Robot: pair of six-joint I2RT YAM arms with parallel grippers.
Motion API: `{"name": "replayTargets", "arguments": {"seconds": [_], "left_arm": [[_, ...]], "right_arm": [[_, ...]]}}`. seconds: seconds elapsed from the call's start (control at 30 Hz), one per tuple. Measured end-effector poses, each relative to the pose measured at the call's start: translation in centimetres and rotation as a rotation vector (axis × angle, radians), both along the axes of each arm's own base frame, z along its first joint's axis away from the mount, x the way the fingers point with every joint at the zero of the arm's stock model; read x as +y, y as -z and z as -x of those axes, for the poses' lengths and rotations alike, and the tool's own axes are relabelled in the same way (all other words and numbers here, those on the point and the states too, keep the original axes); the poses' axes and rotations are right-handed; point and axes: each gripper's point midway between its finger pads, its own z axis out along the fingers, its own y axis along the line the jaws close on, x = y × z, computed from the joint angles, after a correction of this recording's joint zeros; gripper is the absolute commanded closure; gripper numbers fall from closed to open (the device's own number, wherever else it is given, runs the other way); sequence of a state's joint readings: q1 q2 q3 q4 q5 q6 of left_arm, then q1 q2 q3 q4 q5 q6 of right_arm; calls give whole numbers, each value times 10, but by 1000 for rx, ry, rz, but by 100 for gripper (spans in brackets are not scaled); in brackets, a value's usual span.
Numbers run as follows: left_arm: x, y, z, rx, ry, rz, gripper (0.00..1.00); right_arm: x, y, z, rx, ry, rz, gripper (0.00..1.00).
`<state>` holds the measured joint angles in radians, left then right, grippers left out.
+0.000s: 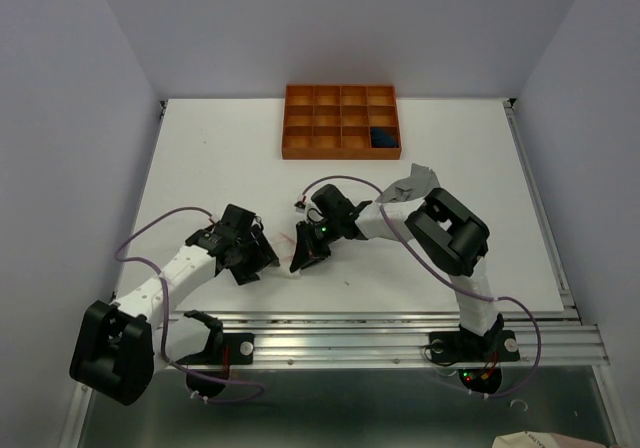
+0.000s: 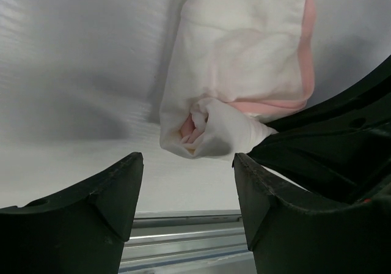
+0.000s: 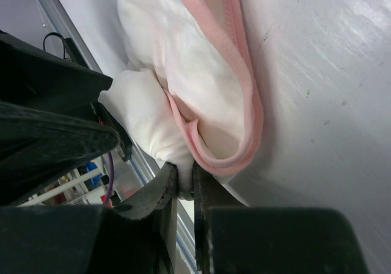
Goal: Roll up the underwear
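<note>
Top view: 3 garments are counted. The navy garment (image 1: 382, 138) is seen in the near-right compartment of 1 orange tray (image 1: 341, 96) (12 compartments). The grey garment (image 1: 420, 177) is laid on the table (image 1: 200, 168), just behind the R arm. The pale pink-white garment (image 2: 238, 66) is barely made out from above, between the 2 grippers near the table's front edge.

Wrist views only: the pale garment is shown partly rolled, w/ a bunched end and pink trim (image 3: 247, 96) along one side.

L gripper (image 2: 188, 188): fingers are held well apart, nothing is gripped; the bunched end is seen just beyond the gap.

R gripper (image 3: 185, 185): fingers are pressed nearly together, clamped on the pale garment's edge.
</note>
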<state>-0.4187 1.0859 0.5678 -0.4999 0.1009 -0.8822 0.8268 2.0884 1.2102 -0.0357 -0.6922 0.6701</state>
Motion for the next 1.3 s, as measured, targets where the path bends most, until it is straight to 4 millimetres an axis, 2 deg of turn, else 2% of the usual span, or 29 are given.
{"name": "replayTargets", "arguments": {"seconds": [0.2,0.47,0.53,0.57,0.63,0.67,0.7,0.73,0.8,0.83,0.9,1.03,1.13,1.23,1.3], "left_arm": [[-5,11,8,16,-6,48,32],[-10,18,1,22,-45,69,37],[-11,19,-1,19,-54,80,45],[-13,19,-2,15,-56,87,56],[-16,19,-5,8,-61,102,67],[-17,18,-6,6,-62,107,85],[-17,19,-7,8,-66,109,96],[-18,19,-8,8,-68,110,100],[-17,19,-9,8,-74,108,100],[-17,19,-9,9,-77,105,100],[-17,19,-10,8,-76,102,100],[-18,19,-17,-19,-59,93,100],[-19,19,-22,-35,-24,81,100],[-21,19,-29,-49,18,66,100],[-22,19,-32,-49,49,55,100]], "right_arm": [[1,0,0,9,-2,12,99],[2,0,3,2,-15,16,99],[2,0,3,2,-14,17,99],[2,0,3,2,-14,17,99],[2,0,3,0,-16,16,95],[2,0,3,-3,-19,16,91],[3,0,3,-6,-22,14,88],[3,0,3,-17,-31,12,86],[4,-1,3,-47,-51,7,76],[4,-2,3,-81,-72,4,69],[5,-4,5,-131,-104,0,62],[7,-16,5,-260,-163,-10,57],[4,-25,1,-343,-177,5,56],[-2,-39,-13,-421,-147,23,56],[-11,-53,-30,-470,-92,30,56]]}}
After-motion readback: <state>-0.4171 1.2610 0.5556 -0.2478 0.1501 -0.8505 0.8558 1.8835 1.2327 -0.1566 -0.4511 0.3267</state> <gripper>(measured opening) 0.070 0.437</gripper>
